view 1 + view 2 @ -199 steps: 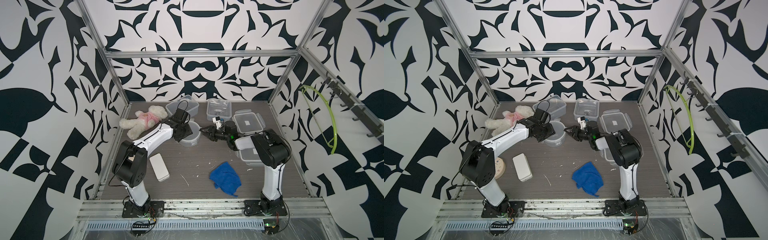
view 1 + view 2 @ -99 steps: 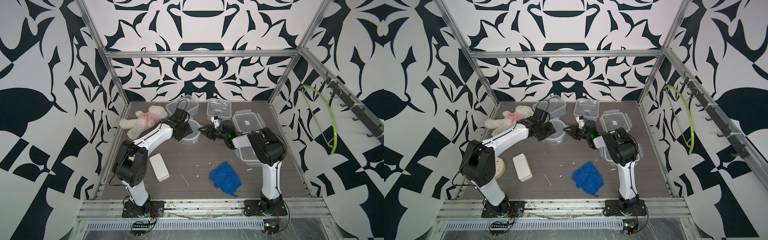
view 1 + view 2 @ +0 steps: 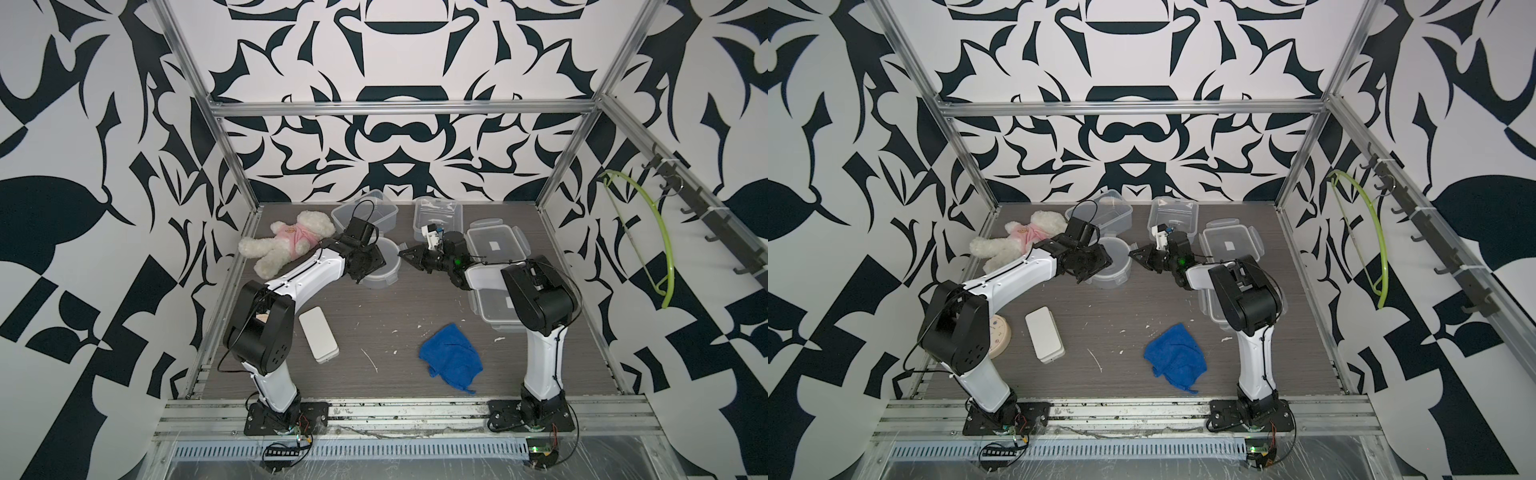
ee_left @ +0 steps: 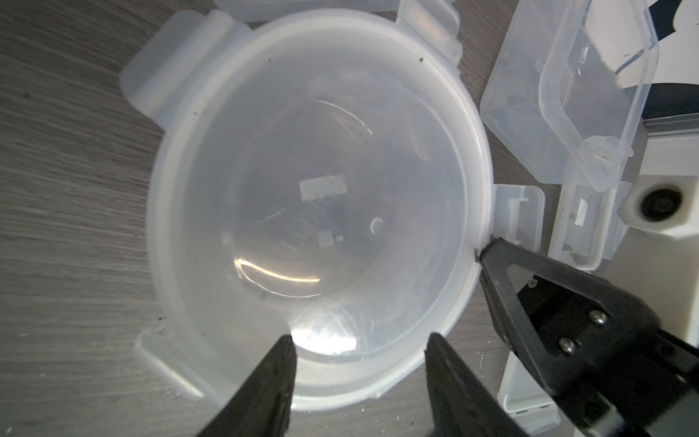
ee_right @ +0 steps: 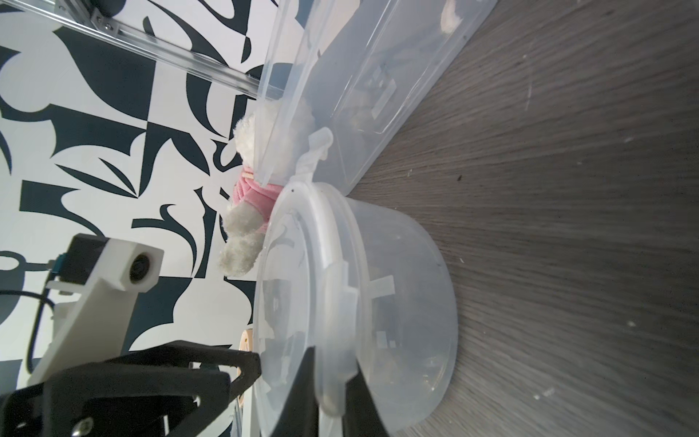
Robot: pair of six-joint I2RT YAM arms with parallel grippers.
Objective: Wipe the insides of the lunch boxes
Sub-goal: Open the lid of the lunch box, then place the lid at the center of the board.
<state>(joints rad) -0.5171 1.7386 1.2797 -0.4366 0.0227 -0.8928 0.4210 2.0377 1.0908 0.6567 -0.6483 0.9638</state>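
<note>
Right hand (image 5: 331, 378) pinches the round lunch box (image 4: 321, 189) by its rim clip; left hand (image 4: 361, 340), released, hangs over the rim nearby; rectangular lunch box (image 4: 567, 94) just beside

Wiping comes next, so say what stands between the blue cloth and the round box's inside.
The lid is on the round box, closing it off. The right pincer is shut on one lid clip; the left pincer is open over the lid. The cloth lies apart, ungripped.
</note>
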